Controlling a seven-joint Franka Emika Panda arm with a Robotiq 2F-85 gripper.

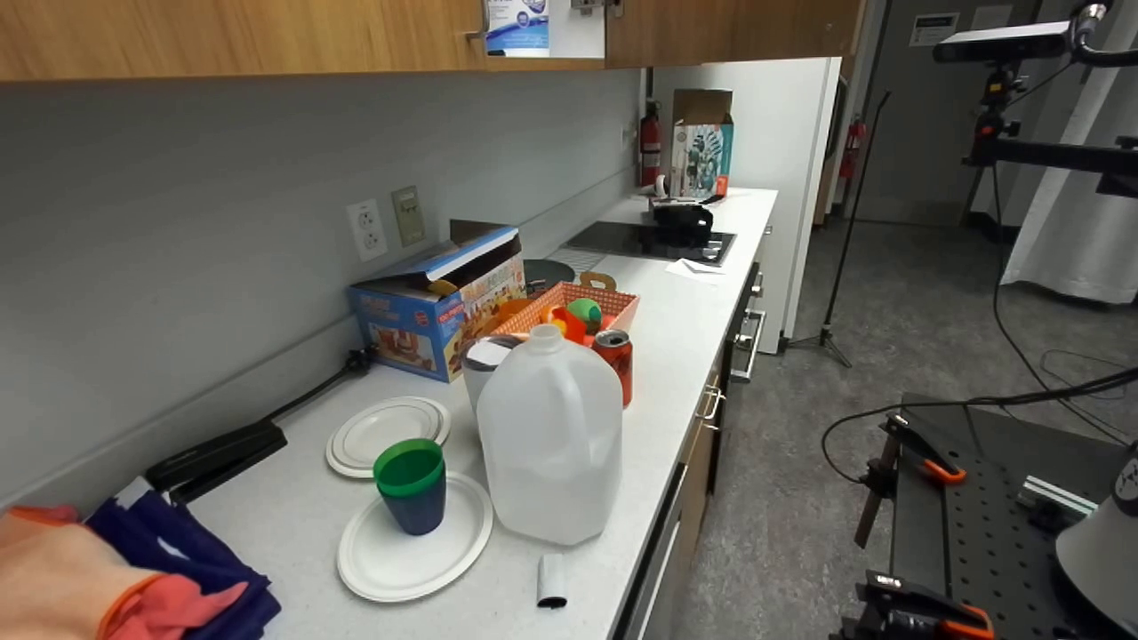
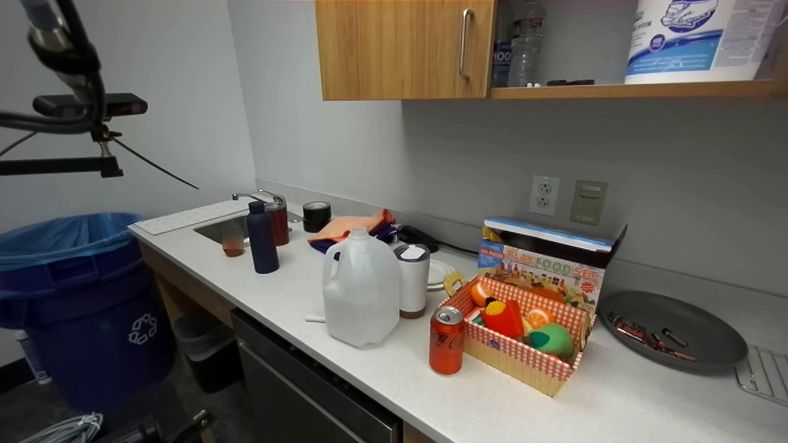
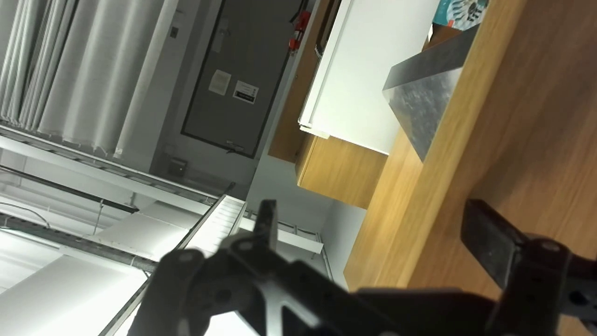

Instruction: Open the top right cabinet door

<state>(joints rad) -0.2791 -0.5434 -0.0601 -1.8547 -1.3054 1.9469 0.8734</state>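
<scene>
above the desk in an exterior view, the top right cabinet door stands swung out; in the wrist view, the hand is spread wide near the door's edge, presumably to push its inner face.

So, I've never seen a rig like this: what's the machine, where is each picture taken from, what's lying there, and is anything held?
The machine is a white robot arm, barely showing at an exterior view's edge. The wrist view is taken from its wrist, past the black two-fingered gripper; both exterior views come from different places outside the robot. On the long white countertop are a translucent plastic jug, a red metal can, a red-and-white checked basket of toy food and more. Above, the flat brown wooden wall-cabinet door stands open. The gripper's fingers are apart, holding nothing visible; whether they touch the door is unclear.
</scene>
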